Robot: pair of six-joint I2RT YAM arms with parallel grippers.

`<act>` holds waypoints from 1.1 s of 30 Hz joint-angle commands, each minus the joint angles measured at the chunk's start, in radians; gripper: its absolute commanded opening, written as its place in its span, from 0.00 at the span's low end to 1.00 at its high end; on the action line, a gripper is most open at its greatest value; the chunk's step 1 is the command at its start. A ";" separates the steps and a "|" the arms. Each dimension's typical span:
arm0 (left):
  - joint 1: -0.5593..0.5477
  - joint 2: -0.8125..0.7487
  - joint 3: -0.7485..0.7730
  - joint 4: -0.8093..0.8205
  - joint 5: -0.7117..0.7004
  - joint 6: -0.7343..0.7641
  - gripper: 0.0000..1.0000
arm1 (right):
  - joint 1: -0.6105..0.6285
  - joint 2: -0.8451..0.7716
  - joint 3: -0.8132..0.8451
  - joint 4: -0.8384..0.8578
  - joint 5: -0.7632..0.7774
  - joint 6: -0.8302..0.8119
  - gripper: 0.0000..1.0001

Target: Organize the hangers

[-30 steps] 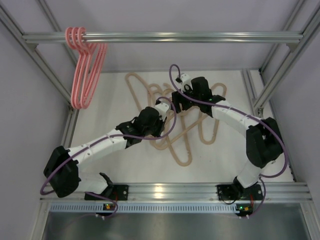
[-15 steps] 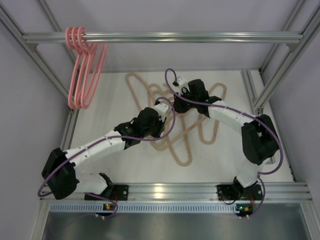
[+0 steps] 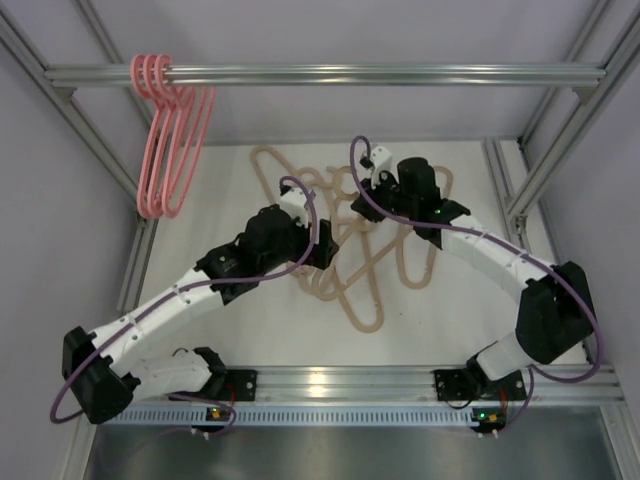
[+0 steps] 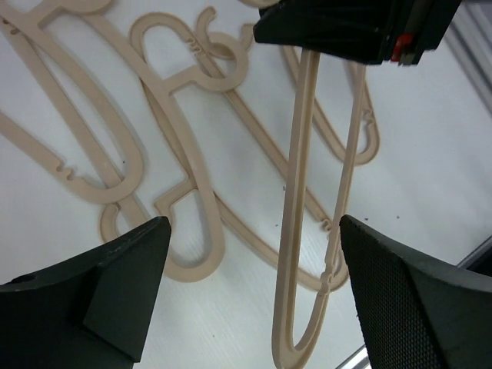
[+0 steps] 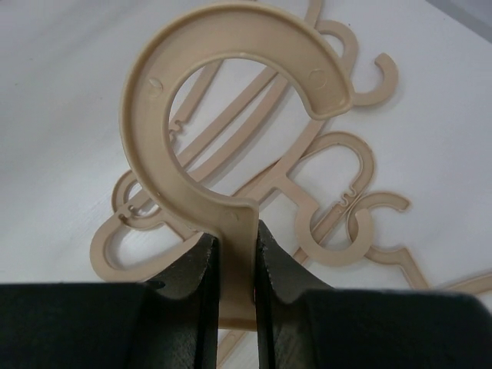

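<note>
Right wrist shows us the right gripper (image 5: pixel 234 250) clenched on a beige hanger (image 5: pixel 231 27), just below its hook. Our left gripper (image 4: pixel 254 231) gapes (fingers wide apart) above other beige hangers (image 4: pixel 181 131) strewn across the table (image 3: pixel 270 330); pink hangers (image 3: pixel 170 140) hang far left on the rail (image 3: pixel 400 74).

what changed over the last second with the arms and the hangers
The right gripper rose slightly and its jaws shut on the neck of a beige hanger, just under the hook. The left gripper opened wide as its arm rose. The held hanger now dangles between the left jaws, touching neither. Unchanged: the pink hangers on the bar and the beige pile lying below.
</note>
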 commanded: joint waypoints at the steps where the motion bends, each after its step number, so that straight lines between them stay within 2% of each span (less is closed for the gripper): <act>1: 0.019 -0.039 0.049 0.016 0.076 -0.079 0.95 | 0.010 -0.082 -0.056 0.169 -0.017 0.002 0.00; 9: 0.021 -0.019 0.023 0.036 0.272 -0.148 0.83 | 0.010 -0.152 -0.095 0.231 -0.016 0.037 0.00; 19: 0.021 0.014 -0.017 0.073 0.298 -0.149 0.67 | 0.010 -0.188 -0.112 0.275 -0.013 0.075 0.00; 23: 0.019 0.017 -0.026 0.082 0.298 -0.148 0.49 | 0.010 -0.195 -0.116 0.280 -0.010 0.089 0.00; 24: 0.021 0.014 -0.029 0.087 0.292 -0.146 0.38 | 0.010 -0.195 -0.122 0.289 -0.010 0.094 0.00; 27: 0.021 0.002 -0.040 0.085 0.271 -0.140 0.21 | 0.010 -0.192 -0.129 0.294 -0.006 0.108 0.00; 28: 0.019 -0.003 -0.041 0.085 0.251 -0.138 0.08 | 0.010 -0.192 -0.130 0.294 -0.006 0.111 0.00; 29: 0.021 -0.007 -0.044 0.085 0.240 -0.129 0.03 | 0.010 -0.191 -0.133 0.294 -0.006 0.115 0.00; 31: 0.021 -0.027 -0.054 0.084 0.206 -0.122 0.00 | 0.010 -0.191 -0.136 0.288 -0.003 0.124 0.03; 33: 0.019 -0.053 -0.055 0.073 0.182 -0.105 0.00 | 0.010 -0.194 -0.139 0.277 0.003 0.134 0.12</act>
